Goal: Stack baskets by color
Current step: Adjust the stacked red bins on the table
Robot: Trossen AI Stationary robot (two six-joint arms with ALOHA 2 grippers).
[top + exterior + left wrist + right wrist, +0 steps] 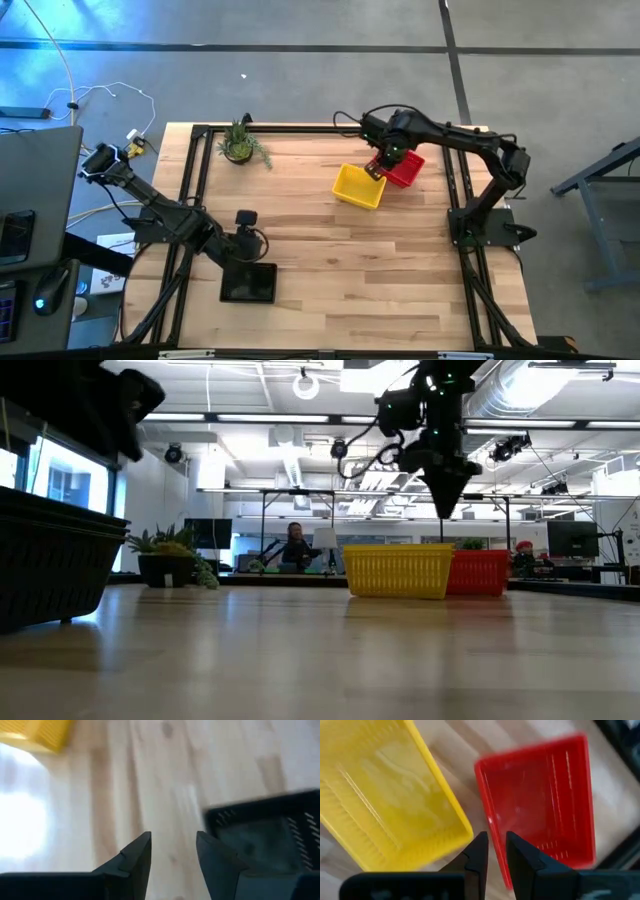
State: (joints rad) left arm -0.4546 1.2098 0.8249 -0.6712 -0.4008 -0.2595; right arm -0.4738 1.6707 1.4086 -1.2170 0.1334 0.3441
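Right gripper [377, 168]: you see it hovering over the gap where the yellow and red baskets meet, at the far right part of the table; its fingers [479, 851] stand narrow, a slim gap between them, with nothing held.
Left gripper [247, 226]: you find it low at the near left, just beside the black basket; its fingers [136, 854] are parted and grip nothing.
Yellow basket [359, 186]: it sits upright on the table [330, 270], right of centre toward the far side, open top up.
Red basket [406, 170]: it sits just behind and to the right of the yellow one, close against it; you cannot tell whether they touch.
Black basket [248, 282]: it stands alone near the front left edge, well apart from the other two.
Stack depth: you cannot tell whether any of these holds more baskets nested inside.
Potted plant [239, 143]: it stands at the far left corner.
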